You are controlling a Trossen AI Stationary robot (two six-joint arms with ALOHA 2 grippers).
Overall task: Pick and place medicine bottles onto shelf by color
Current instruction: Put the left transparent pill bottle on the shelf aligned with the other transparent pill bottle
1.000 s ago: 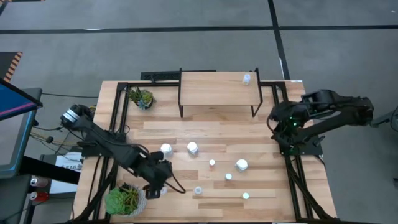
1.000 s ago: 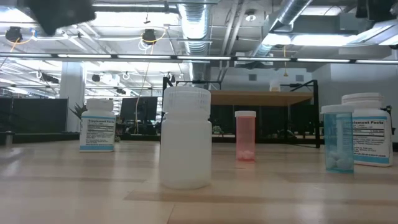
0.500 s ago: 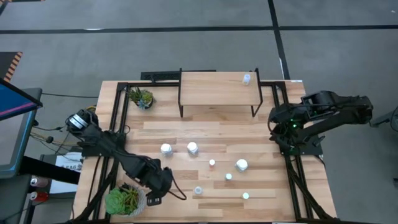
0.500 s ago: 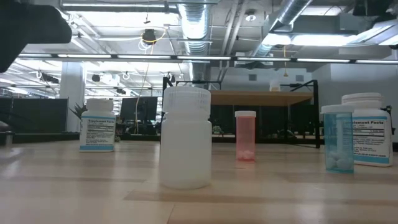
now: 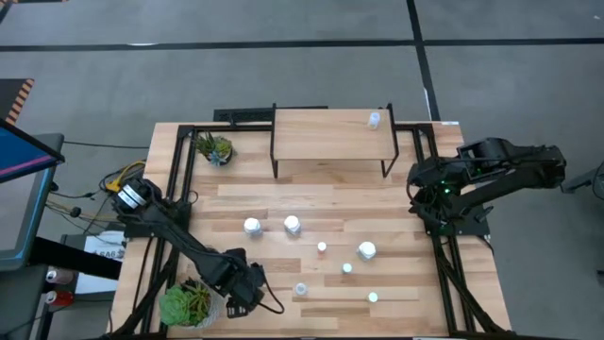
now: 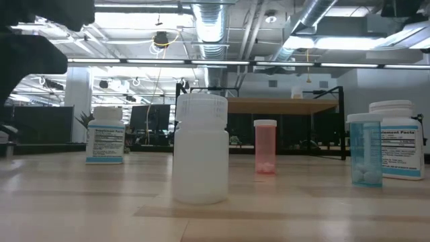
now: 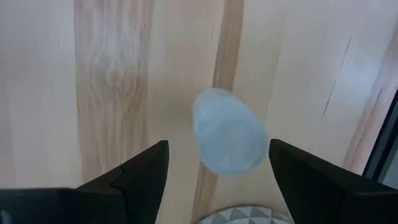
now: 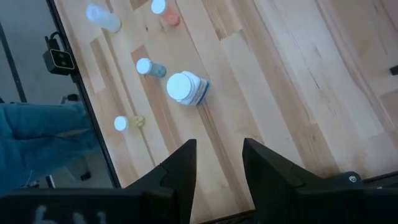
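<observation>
- Pale-blue bottle (image 7: 230,132) standing between the spread fingers of the left gripper (image 5: 242,295), not touched, near the front left edge of the table (image 5: 415,203), just beside a potted plant (image 5: 187,304)
- One small bottle (image 5: 374,119) up on the shelf (image 5: 326,132), at its right end; rest of that board bare
- Other bottles (image 5: 293,225) loose mid-table, wide bare wood around them
- Right gripper (image 8: 217,158) parked by the right table edge, fingers a little apart, holding nothing

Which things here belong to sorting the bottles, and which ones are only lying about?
Job:
medicine bottles on the table
one bottle on the shelf
left pincer, open at a pale-blue bottle

Lying about:
two potted plants
</observation>
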